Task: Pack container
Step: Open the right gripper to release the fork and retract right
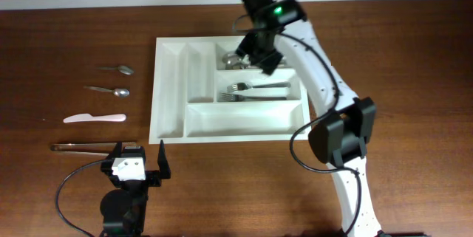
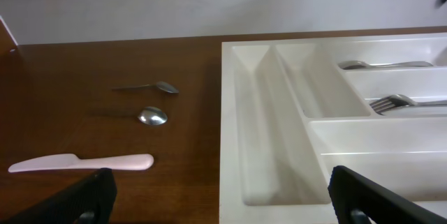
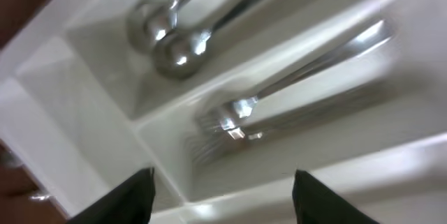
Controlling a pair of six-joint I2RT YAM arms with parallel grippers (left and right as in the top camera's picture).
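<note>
"Two grippers here. Are both of ours open?"

"Both. Our right gripper [image 3: 222,197] has its fingers [image 3: 133,197] spread with nothing between them. Straight below it we see the tray [image 3: 84,105]. Two spoons [image 3: 171,39] lie in one wide compartment and forks [image 3: 279,109] lie in the wide one beside it."

"And our left?"

"Our left gripper [image 2: 223,199] is spread too and holds nothing, well apart from the right one. The tray's near corner sits just ahead of it to the right. Ahead to the left we have a white knife [image 2: 80,162] on the table [image 2: 181,63], and beyond the knife two loose spoons [image 2: 152,116], one behind the other."

"Anything closer in?"

"From overhead, a long tool [image 1: 92,147] lies just ahead of that gripper to its left. We cannot tell what it is."
</note>
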